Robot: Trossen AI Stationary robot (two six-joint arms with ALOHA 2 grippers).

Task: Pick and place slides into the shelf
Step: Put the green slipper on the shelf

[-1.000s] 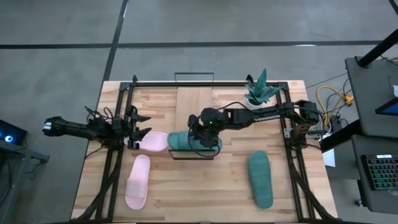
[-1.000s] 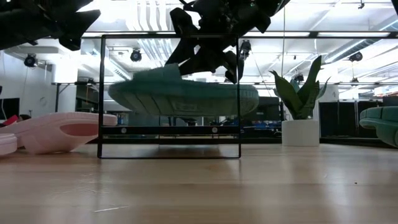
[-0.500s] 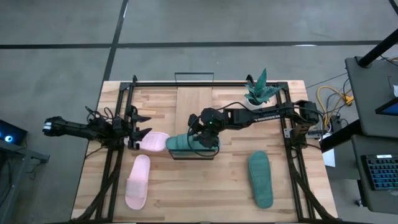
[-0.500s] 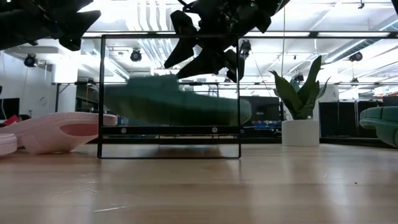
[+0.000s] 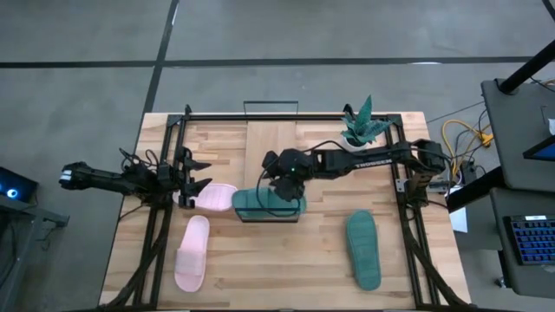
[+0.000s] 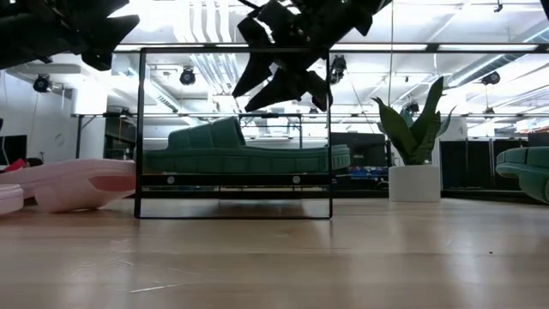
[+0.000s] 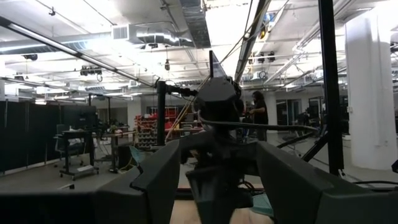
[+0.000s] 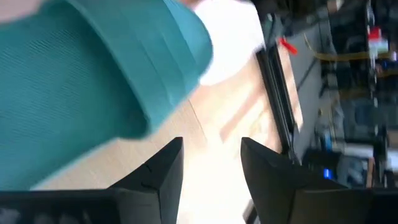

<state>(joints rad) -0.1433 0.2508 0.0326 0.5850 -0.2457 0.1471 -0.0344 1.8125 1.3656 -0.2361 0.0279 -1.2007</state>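
A dark teal slide [image 5: 264, 202] [image 6: 244, 154] lies flat, sole down, on the board of the shelf [image 6: 232, 179], inside its black frame [image 5: 269, 218]. My right gripper [image 5: 279, 178] [image 6: 279, 86] hangs open just above the slide's strap, clear of it; its wrist view shows the teal slide [image 8: 81, 68] past the open fingers [image 8: 211, 162]. My left gripper [image 5: 198, 175] [image 7: 211, 180] waits open at the table's left side. Beside the left gripper one pale pink slide [image 5: 215, 197] [image 6: 77, 182] lies on the table, left of the shelf.
A second pink slide [image 5: 192, 253] lies near the front left and a second teal slide [image 5: 363, 250] [image 6: 527, 172] at the front right. A small teal potted plant [image 5: 360, 126] [image 6: 413, 146] stands at the back right. Black frame rails run along both table sides.
My right gripper has let go of the teal slide and tipped a little while staying above the shelf. The slide, held lifted within the frame a second ago, has dropped and now lies level on the shelf board.
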